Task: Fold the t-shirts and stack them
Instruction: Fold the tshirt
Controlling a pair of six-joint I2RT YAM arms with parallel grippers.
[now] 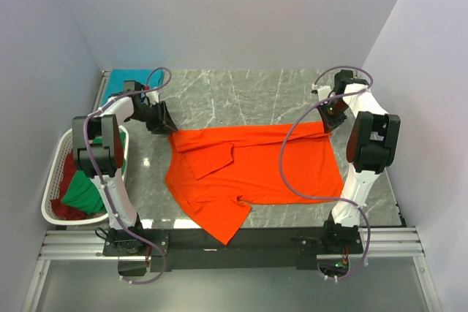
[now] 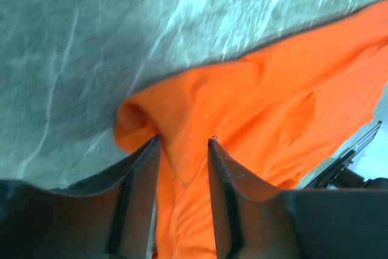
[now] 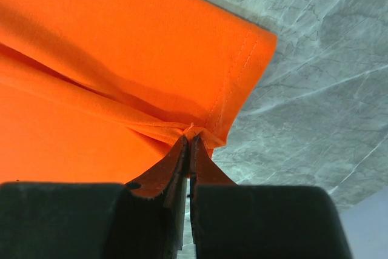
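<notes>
Left claw released astride orange t-shirt; right claw pinching its corner; basket contents partly hidden

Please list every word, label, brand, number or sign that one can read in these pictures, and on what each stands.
None: no readable text in any view. The orange t-shirt is plain, and the white laundry basket and the marbled tabletop show no label or marking.

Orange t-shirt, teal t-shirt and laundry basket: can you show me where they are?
orange t-shirt [image 1: 256, 169], top view, middle of the cloth.
teal t-shirt [image 1: 121, 82], top view, bare cloth beside the arm.
laundry basket [image 1: 48, 191], top view, white left rim.
</notes>
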